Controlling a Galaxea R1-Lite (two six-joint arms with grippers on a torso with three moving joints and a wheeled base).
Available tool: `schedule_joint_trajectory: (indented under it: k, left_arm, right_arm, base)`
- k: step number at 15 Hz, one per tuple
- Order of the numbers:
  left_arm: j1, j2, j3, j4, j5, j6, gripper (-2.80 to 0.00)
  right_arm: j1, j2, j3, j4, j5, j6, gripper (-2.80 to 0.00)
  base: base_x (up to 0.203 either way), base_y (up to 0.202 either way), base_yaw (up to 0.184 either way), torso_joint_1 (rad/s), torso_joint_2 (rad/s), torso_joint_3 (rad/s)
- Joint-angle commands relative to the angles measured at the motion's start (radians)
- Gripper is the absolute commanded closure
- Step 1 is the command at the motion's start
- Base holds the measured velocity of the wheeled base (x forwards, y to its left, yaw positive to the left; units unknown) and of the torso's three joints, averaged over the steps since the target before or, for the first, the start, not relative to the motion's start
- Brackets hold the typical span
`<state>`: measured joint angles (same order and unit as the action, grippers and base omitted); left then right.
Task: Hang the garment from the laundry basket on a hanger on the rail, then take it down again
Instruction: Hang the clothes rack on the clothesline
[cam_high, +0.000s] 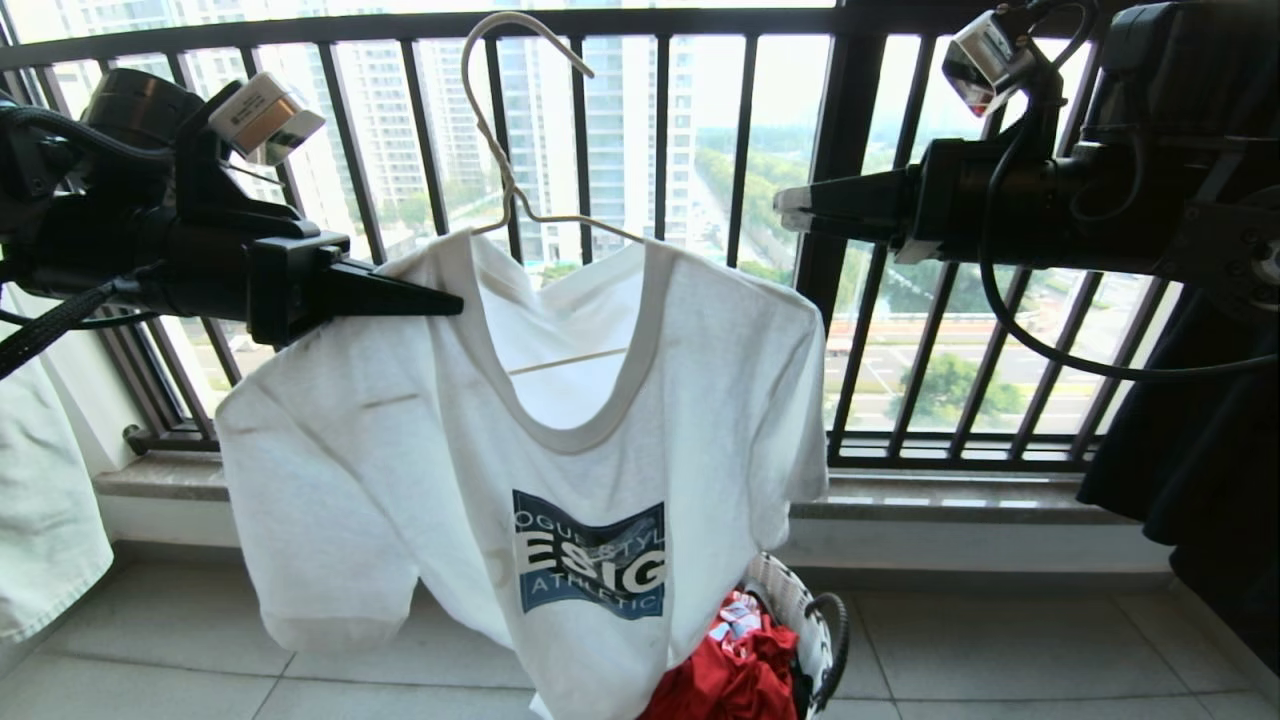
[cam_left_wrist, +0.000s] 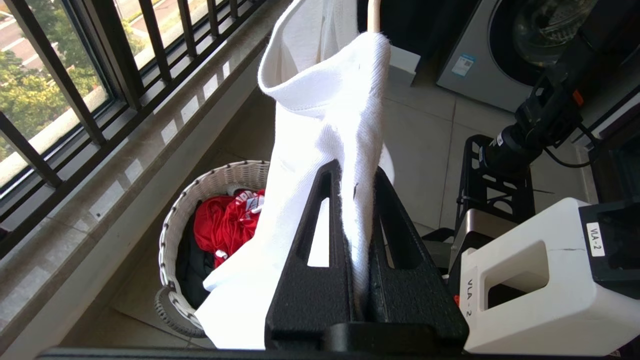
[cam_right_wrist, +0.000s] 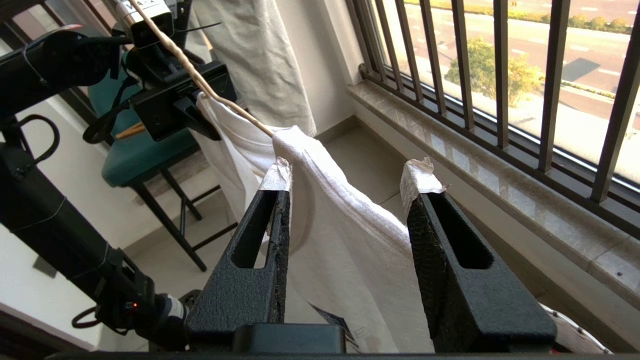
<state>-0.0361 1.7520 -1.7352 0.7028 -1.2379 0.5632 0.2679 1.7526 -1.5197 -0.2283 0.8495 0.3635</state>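
Note:
The garment (cam_high: 420, 440), a white T-shirt with a dark blue chest logo, hangs on the thin cream hanger (cam_high: 483, 120), whose hook stands free in front of the window bars. My left gripper (cam_high: 455, 303) is shut on the garment's shoulder; white cloth (cam_left_wrist: 325, 100) is pinched between its jaws (cam_left_wrist: 355, 175), and the hanger's wire (cam_left_wrist: 374, 15) emerges above. My right gripper (cam_high: 785, 210) hovers just above the other shoulder. Its jaws (cam_right_wrist: 347, 172) stand apart, with the garment's shoulder ridge (cam_right_wrist: 340, 240) between and beyond them. The laundry basket (cam_high: 800, 610) sits on the floor below. The rail is out of view.
A red garment (cam_high: 730, 670) lies in the basket. The black window railing (cam_high: 740, 150) and stone sill (cam_high: 950, 500) run behind. A pale cloth (cam_high: 40, 500) hangs at left, dark clothing (cam_high: 1200, 450) at right. A washing machine (cam_left_wrist: 525, 45) and a teal chair (cam_right_wrist: 145, 155) stand nearby.

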Motion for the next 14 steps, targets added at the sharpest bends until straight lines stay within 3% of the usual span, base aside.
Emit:
schedule_joint_trajectory:
  k: [1, 4, 10, 12, 14]
  left_arm:
    - [0.037, -0.048, 0.033, 0.004, -0.006, 0.001, 0.0]
    - [0.067, -0.101, 0.034, 0.003, -0.006, -0.068, 0.0]
    - [0.138, -0.216, 0.103, 0.002, -0.006, -0.095, 0.0]
    - [0.171, -0.247, 0.139, 0.001, -0.006, -0.095, 0.0]
    - [0.208, -0.25, 0.143, 0.001, -0.006, -0.095, 0.0]
  right_arm:
    - [0.004, 0.01, -0.038, 0.004, -0.047, 0.024, 0.0]
    - [0.024, 0.038, -0.087, 0.036, -0.153, 0.023, 0.0]
    - [0.033, 0.061, -0.165, 0.159, -0.286, 0.014, 0.0]
    - [0.05, 0.083, -0.2, 0.182, -0.406, 0.008, 0.0]
    - [0.062, 0.115, -0.222, 0.188, -0.474, -0.033, 0.0]
  base:
    - [0.0, 0.0, 0.0, 0.0, 0.0, 0.0]
    - [0.0, 0.0, 0.0, 0.0, 0.0, 0.0]
    - [0.0, 0.0, 0.0, 0.0, 0.0, 0.0]
    - [0.0, 0.0, 0.0, 0.0, 0.0, 0.0]
    - [0.0, 0.0, 0.0, 0.0, 0.0, 0.0]
